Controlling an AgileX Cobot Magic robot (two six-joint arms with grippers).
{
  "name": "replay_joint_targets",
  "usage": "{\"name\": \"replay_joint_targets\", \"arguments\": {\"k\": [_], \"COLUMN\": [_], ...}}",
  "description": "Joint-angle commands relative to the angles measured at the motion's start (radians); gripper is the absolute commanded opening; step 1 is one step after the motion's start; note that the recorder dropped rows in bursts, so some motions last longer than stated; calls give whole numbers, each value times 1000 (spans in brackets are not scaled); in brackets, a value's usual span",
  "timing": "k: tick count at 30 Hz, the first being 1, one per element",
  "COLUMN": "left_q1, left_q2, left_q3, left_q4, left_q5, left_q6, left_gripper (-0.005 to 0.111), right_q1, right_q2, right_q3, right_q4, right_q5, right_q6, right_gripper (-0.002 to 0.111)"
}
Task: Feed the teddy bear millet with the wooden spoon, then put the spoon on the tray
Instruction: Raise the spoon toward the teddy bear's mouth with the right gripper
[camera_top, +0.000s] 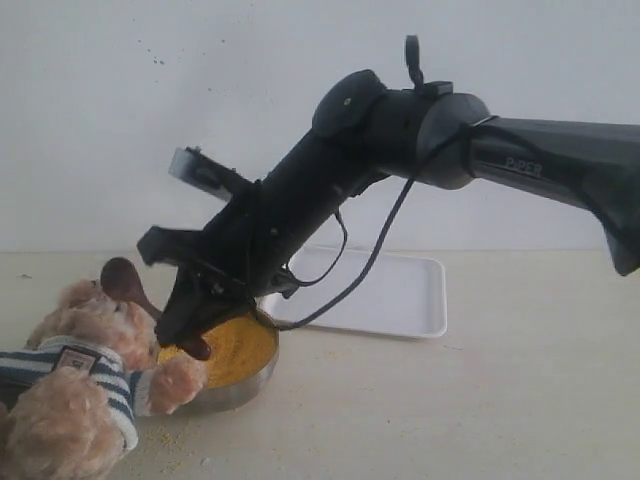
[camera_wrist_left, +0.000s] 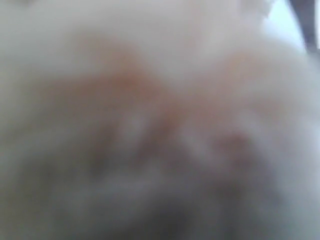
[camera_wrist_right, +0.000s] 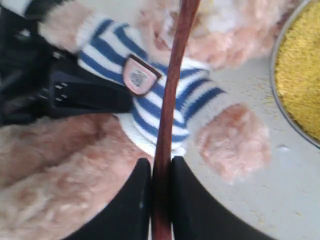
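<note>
Between the two black fingers of your right gripper (camera_wrist_right: 161, 166) the wooden spoon (camera_wrist_right: 175, 90) is clamped by its slim, dark reddish-brown handle. The handle runs out across the teddy bear (camera_wrist_right: 145, 116), over its navy-and-white striped shirt and beside the small badge, up toward the face. From the exterior view the spoon's oval bowl (camera_top: 120, 278) sits right at the bear's head; you cannot tell whether any grain is in it.

Your left gripper's own camera is filled with blurred pale fur, so you cannot tell whether it is open or closed. Some black hardware (camera_wrist_right: 75, 92) lies against the bear's side.

The millet (camera_top: 238, 345) lies heaped, bright yellow, in the steel bowl (camera_top: 250, 388), which sits under your right wrist and near the bear's paw. Loose grains (camera_top: 170, 437) dot the table (camera_top: 470, 400) in front of the bear. The white tray (camera_top: 405, 295) lies flat just behind the bowl, to the right, with the arm's cable hanging over its near corner. Right of the bowl and tray, the tabletop gives you open room.
</note>
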Motion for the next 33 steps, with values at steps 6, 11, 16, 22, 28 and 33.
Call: {"name": "replay_joint_targets", "arguments": {"k": [6, 11, 16, 22, 28, 33], "left_q1": [-2, -2, -2, -2, -2, -2], "left_q2": [-2, -2, -2, -2, -2, -2], "left_q3": [2, 2, 2, 2, 2, 2], "left_q4": [-54, -52, -52, -55, -55, -55], "left_q5": [77, 77, 67, 50, 48, 46], "left_q6": [63, 70, 77, 77, 77, 89], "left_gripper": [4, 4, 4, 4, 4, 4], "right_q1": [85, 91, 91, 91, 91, 89], "right_q2": [-15, -19, -40, -74, -86, -86], "right_q3": [-4, -4, -4, -4, -4, -4], "right_q4": [-173, -204, -302, -372, -376, -422], "right_q5": [4, 4, 4, 4, 4, 4], "right_q6": [-76, -115, -125, -122, -126, -79], "right_gripper": [0, 0, 0, 0, 0, 0]}}
